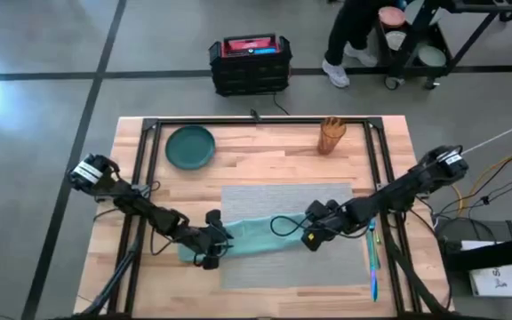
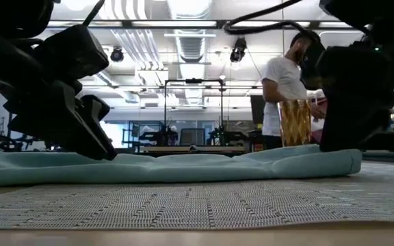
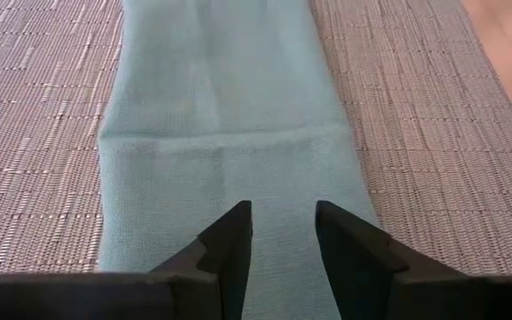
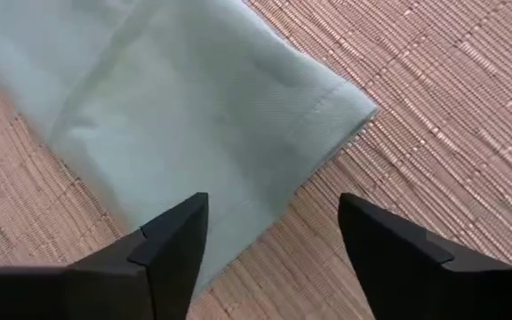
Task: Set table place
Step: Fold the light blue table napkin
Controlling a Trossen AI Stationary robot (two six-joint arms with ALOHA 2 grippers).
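the grey woven placemat (image 1: 287,233) lies on the near middle of the wooden table (image 1: 265,160), with a folded teal napkin (image 1: 256,238) across it. the left gripper (image 1: 213,248) sits at the napkin's left end, fingers (image 3: 229,244) slightly parted above the cloth. the right gripper (image 1: 312,235) hovers at its right end, spread wide and holding nothing.

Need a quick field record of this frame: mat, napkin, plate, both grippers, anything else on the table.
placemat: grey woven, flat, mid-table
napkin: teal, folded strip lying across the placemat
plate: dark green, off the placemat, far left of table
cup: clear amber, far side
utensils: blue, by the placemat's right edge
left gripper: open, over napkin's left end
right gripper: open, over napkin's right end
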